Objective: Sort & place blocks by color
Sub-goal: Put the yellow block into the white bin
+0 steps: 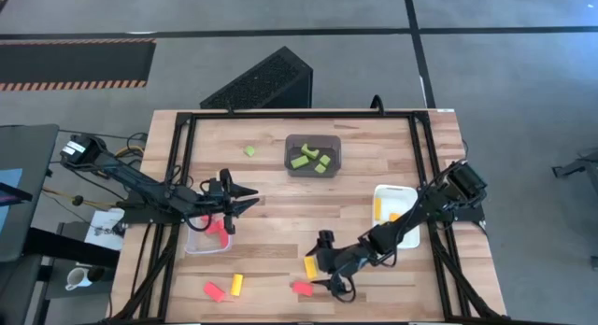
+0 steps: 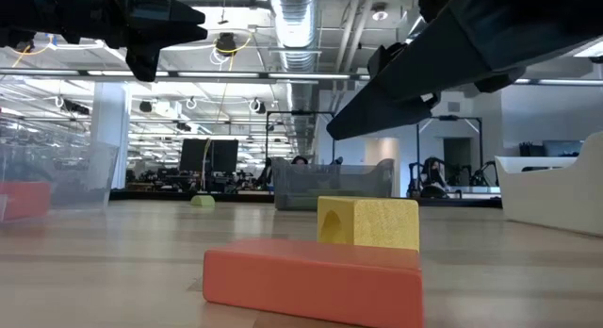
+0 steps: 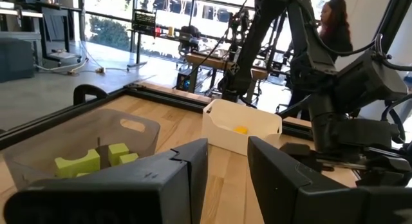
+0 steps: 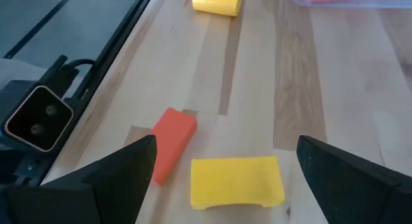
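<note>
Hovering nearest the table's (image 1: 280, 180) front edge, my right gripper (image 1: 334, 283) has its fingers spread wide and empty. It hangs over a yellow rectangular block (image 4: 237, 181) with a red wedge-like block (image 4: 170, 143) just beside it. Further along that edge lie a second red block (image 1: 214, 290) and a second yellow block (image 1: 237, 285), both unsorted.

Behind them, my left gripper (image 1: 245, 204) hangs over the clear plastic bin (image 1: 192, 246), its fingers (image 3: 187, 179) a little apart with nothing showing between them. I see red blocks in that bin, two I think, though I cannot count them surely.

The white bin (image 1: 404, 192) holds yellow pieces, one or two. Farther back, the dark grey bin (image 1: 313, 140) has four light green blocks, and one small green block (image 1: 249, 150) sits loose beside it.

I judge the sorting past halfway. Five blocks are left on the table: two red, two yellow and one green.
</note>
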